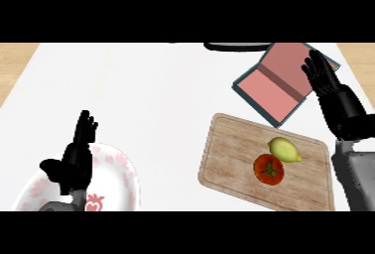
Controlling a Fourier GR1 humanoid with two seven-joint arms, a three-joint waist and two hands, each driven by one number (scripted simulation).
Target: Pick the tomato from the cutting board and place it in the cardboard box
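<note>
A red tomato (pixel 269 169) with a green stem lies on the wooden cutting board (pixel 234 154) at the lower right, touching a yellow lemon (pixel 285 149) just above it. Beyond the board sits a box (pixel 275 84) with a pink inside and dark teal walls, tilted. My right hand (pixel 324 79) hangs over the box's right edge, fingers straight, well above and to the right of the tomato. My left hand (pixel 75 158) stands open at the lower left, fingers up, holding nothing.
A white plate (pixel 121 173) with red flower marks lies under my left hand at the lower left. A dark object (pixel 234 46) shows at the top edge near the box. The white counter (pixel 147 89) ends in wooden floor at both upper corners.
</note>
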